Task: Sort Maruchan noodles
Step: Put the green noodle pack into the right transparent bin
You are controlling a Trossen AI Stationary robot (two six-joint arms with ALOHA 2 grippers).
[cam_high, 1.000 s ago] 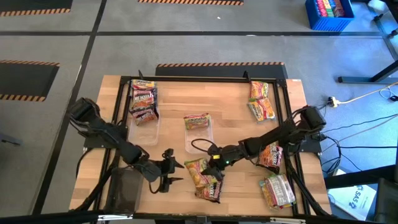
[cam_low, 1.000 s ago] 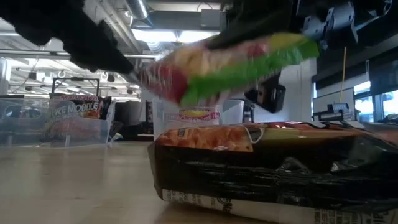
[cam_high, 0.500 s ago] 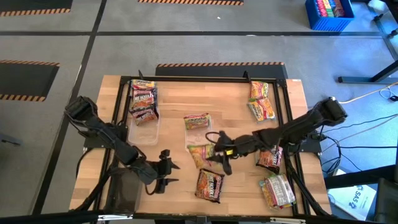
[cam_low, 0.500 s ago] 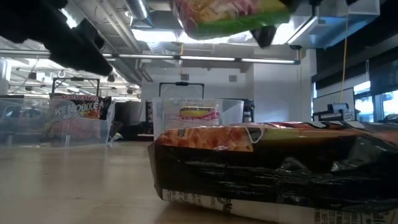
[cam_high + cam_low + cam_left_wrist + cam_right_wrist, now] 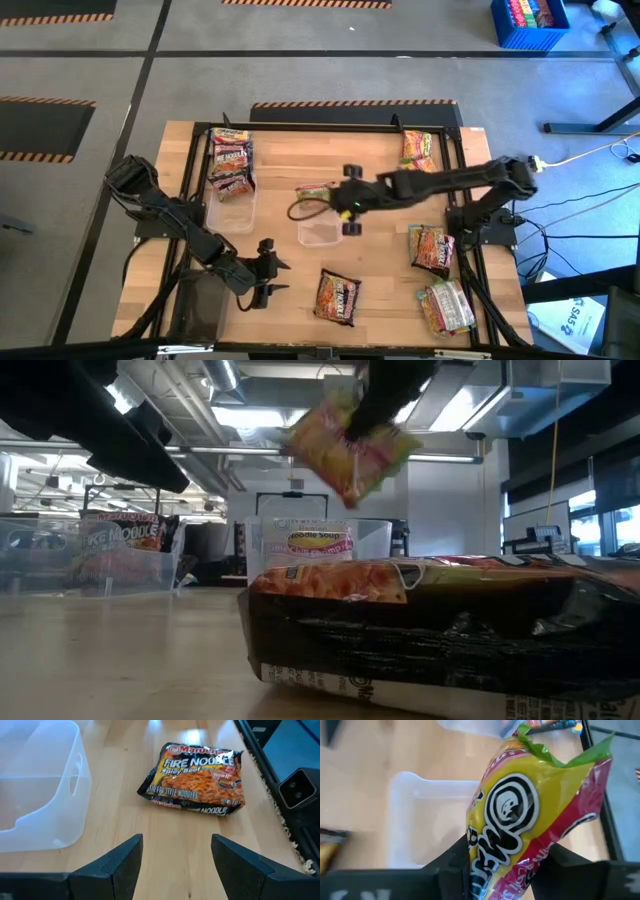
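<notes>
Held packet (label half-hidden by jaws)

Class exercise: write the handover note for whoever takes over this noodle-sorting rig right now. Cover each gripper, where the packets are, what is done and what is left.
Right gripper: jaws shut on a yellow packet, held in the air over the middle clear tray.
Left gripper: jaws open, empty, near the table's front left.
Done: left tray holds dark packets; the middle tray holds one yellow packet.
Left: release the held packet; then sort the Fire Noodle packet at the front and the loose packets on the right side.
</notes>
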